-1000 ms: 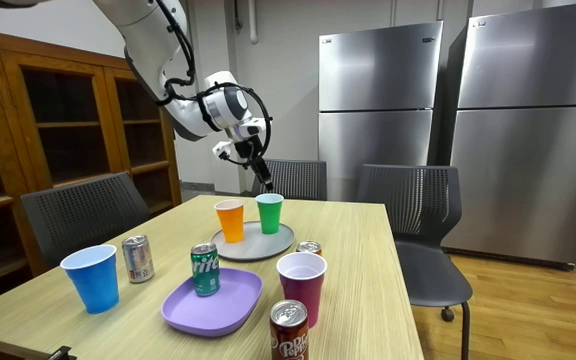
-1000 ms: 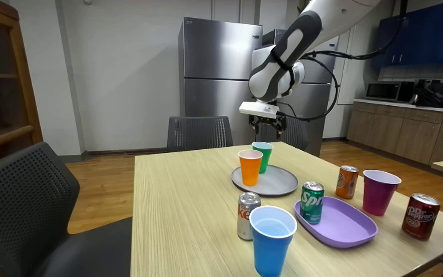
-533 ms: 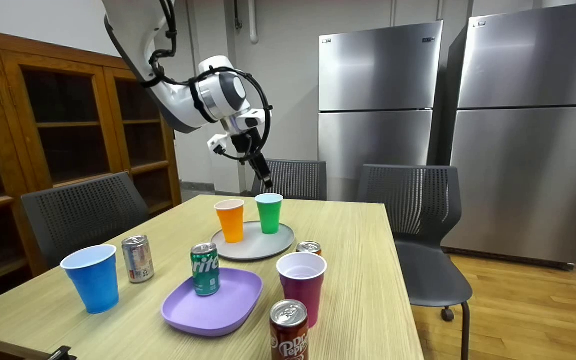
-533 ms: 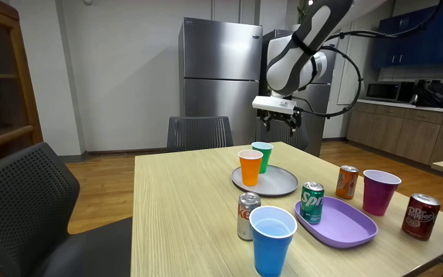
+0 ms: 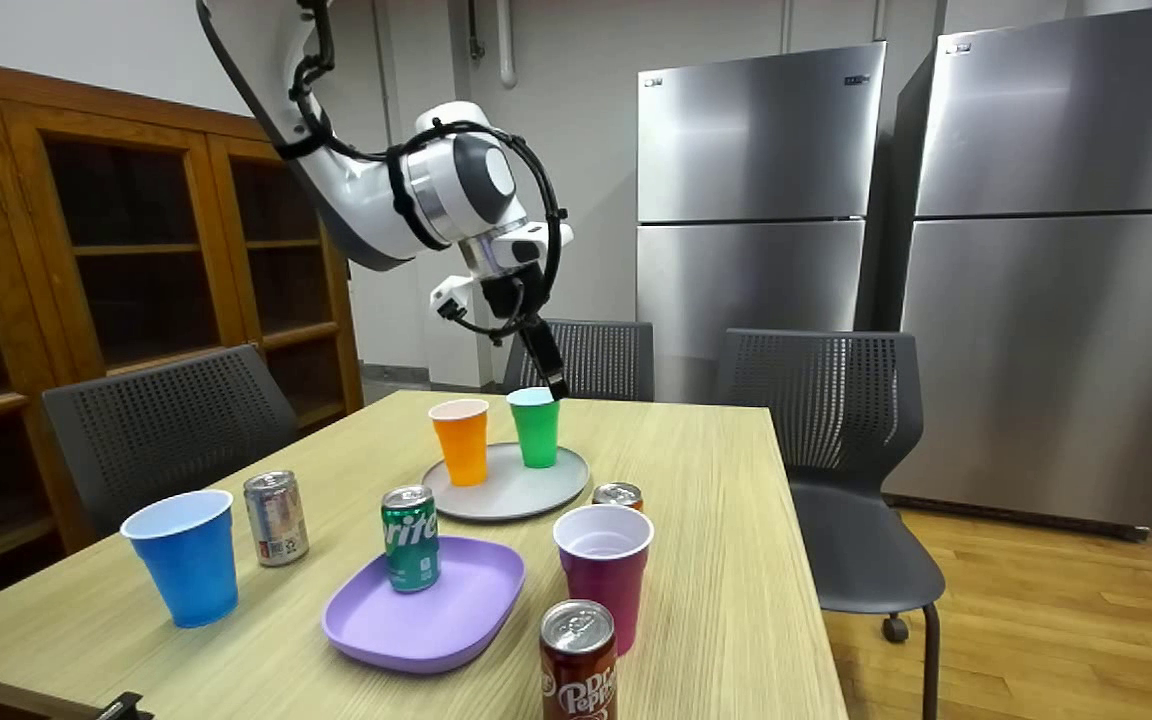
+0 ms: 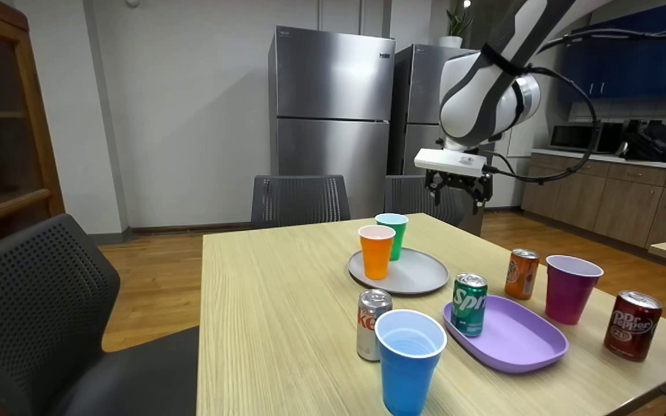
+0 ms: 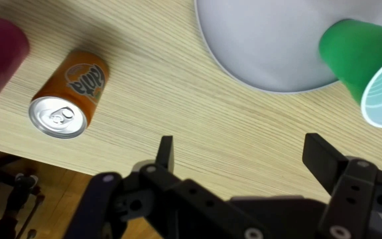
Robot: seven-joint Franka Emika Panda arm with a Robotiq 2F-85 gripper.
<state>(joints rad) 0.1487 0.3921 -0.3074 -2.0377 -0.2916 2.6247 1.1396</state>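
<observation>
Steel fridges [image 5: 761,150] and dark chairs [image 6: 300,202] were set behind the pale surface [image 6: 281,323], on which a round grey plate [image 7: 270,53] was laid. On the plate, a green cup [image 7: 353,58] and an orange cup [image 5: 462,450] were seated. Near the plate's rim, a Fanta can [image 7: 85,79] was stood. The claw [image 7: 240,151] was poised above the strip beside the plate, between that can and the green cup as seen from the wrist, with its jaws spread wide and nothing gripped.

What was done was judged to be an approach alone; grasping and lifting were left undone. A Sprite can [image 6: 469,309] was borne by a purple tray [image 6: 524,341] near the plate, while a blue cup [image 6: 408,370], a silver can [image 6: 369,335] and a Dr Pepper can [image 6: 632,326] were placed farther out from it (none was touched by the claw).

In an exterior view, the Fanta can was hidden, all but its top, behind a maroon cup [image 5: 603,590] set away from the plate, and part of the green cup's rim was overlapped by the claw, so whether contact was made could not be told. In the wrist view, the green cup and the maroon cup were cut off, and the orange cup could not be made out.
</observation>
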